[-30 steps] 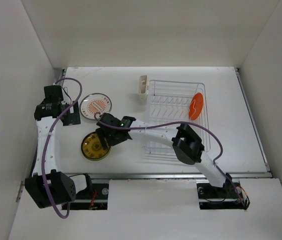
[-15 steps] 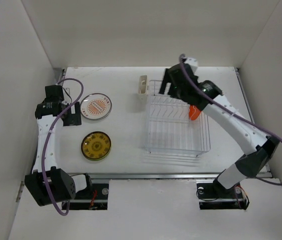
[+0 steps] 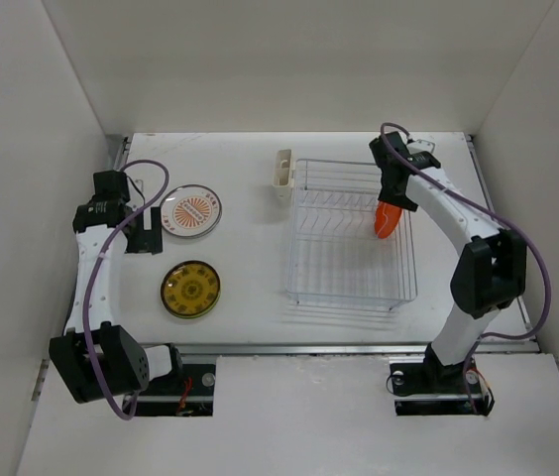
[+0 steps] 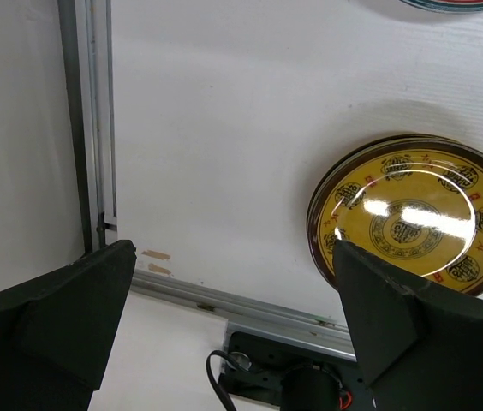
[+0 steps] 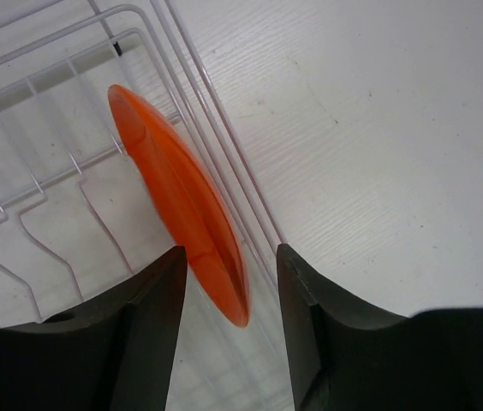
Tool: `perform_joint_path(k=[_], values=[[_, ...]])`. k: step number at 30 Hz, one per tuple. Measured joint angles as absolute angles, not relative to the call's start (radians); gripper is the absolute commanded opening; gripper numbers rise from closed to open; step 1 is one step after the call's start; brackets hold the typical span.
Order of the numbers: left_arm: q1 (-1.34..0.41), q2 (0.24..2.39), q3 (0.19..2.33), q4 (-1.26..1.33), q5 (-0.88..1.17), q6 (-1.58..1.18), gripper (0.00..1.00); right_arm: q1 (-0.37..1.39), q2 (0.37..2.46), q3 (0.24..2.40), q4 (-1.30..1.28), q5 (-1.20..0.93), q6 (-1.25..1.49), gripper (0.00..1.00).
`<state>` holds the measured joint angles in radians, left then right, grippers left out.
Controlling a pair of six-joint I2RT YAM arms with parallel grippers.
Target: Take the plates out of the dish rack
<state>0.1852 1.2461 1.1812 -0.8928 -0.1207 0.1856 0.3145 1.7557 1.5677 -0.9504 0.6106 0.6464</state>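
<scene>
You're looking at one orange plate (image 5: 181, 201): plain, glossy, no pattern. The dish rack (image 3: 349, 288) is silver-white wire. Yellow plate (image 4: 417, 218): dark brown rim, brown round motifs in a ring, plus a bigger medallion at centre. White plate (image 3: 191, 212): dark rim, orange centre w/ fine radial stripes. Cup (image 3: 282, 169) is cream. Table (image 3: 250, 178) is white w/ faint wood grain and a silver metal edge. Arms are white w/ black joints, cables purple. Left gripper (image 4: 233, 257) and right gripper (image 5: 229, 253) are both matte black.
</scene>
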Motion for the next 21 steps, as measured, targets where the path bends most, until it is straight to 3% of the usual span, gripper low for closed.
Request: perform_joint_path(k=[1, 4, 5, 8, 21], values=[[0.185, 1.246, 1.174, -0.888, -0.121, 0.186, 1.00, 0.313, 1.760, 1.568, -0.947, 0.611, 0.643, 0.50], [0.185, 1.248, 1.149, -0.888, -0.122, 0.186, 1.00, 0.316, 1.768, 1.568, -0.927, 0.612, 0.627, 0.29], [0.185, 1.248, 1.143, -0.889, -0.122, 0.186, 1.00, 0.316, 1.771, 1.568, -0.920, 0.613, 0.620, 0.16], [0.185, 1.248, 1.140, -0.888, -0.122, 0.190, 1.00, 0.315, 1.776, 1.565, -0.928, 0.627, 0.582, 0.02], [0.185, 1.263, 1.141, -0.903, -0.054, 0.214, 1.00, 0.359, 1.683, 1.680, -1.024, 0.781, 0.530, 0.00]])
